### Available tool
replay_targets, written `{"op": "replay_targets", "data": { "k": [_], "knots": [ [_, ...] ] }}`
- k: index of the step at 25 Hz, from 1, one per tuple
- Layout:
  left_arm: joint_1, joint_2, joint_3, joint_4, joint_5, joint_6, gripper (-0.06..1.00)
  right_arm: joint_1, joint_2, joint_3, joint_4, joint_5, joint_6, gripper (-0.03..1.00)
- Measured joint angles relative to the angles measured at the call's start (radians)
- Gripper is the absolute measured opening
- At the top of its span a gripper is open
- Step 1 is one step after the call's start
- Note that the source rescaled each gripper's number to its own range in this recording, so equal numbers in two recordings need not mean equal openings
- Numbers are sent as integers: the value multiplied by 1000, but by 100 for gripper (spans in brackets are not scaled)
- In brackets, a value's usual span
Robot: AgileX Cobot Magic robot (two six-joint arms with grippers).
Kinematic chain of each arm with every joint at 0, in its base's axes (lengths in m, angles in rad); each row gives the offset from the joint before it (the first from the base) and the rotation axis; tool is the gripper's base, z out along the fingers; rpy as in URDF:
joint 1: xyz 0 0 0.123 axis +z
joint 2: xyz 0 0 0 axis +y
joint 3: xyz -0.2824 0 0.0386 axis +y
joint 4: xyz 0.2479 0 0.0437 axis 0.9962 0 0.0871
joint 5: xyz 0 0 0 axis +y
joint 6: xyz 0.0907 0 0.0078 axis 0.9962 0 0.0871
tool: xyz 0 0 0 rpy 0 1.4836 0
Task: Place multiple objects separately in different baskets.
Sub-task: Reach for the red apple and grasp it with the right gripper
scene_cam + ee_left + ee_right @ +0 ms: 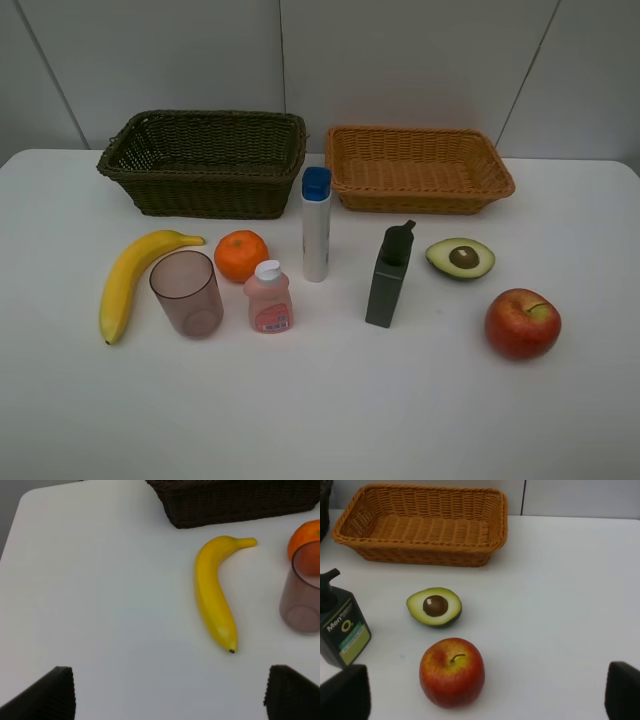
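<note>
Fingers (pixel 45 695) on left gripper (pixel 167 692) and right gripper (pixel 485 692) are gaping wide, empty; banana (pixel 130 280) is lying at nine o'clock of cup (pixel 187 293).

Looks like a lab test setup: bare white surface (pixel 330 420), plain grey panel wall (pixel 410 60), fruit (pixel 241 255) and bottles (pixel 388 275) laid out in a row.

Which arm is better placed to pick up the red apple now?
Right, probably. The red apple lies on the right of the table, directly before the open right hand. The left hand faces the banana, far from it.
</note>
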Motion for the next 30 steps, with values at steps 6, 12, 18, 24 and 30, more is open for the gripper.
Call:
{"op": "replay_targets", "data": {
  "k": [6,12,18,24,30],
  "knots": [
    [0,0,0,0,0,0,100,0,0,0,0,0,0,100],
    [0,0,0,0,0,0,100,0,0,0,0,0,0,100],
    [0,0,0,0,0,0,100,0,0,0,0,0,0,100],
    [0,0,0,0,0,0,100,0,0,0,0,0,0,100],
    [0,0,0,0,0,0,100,0,0,0,0,0,0,100]
  ]
}}
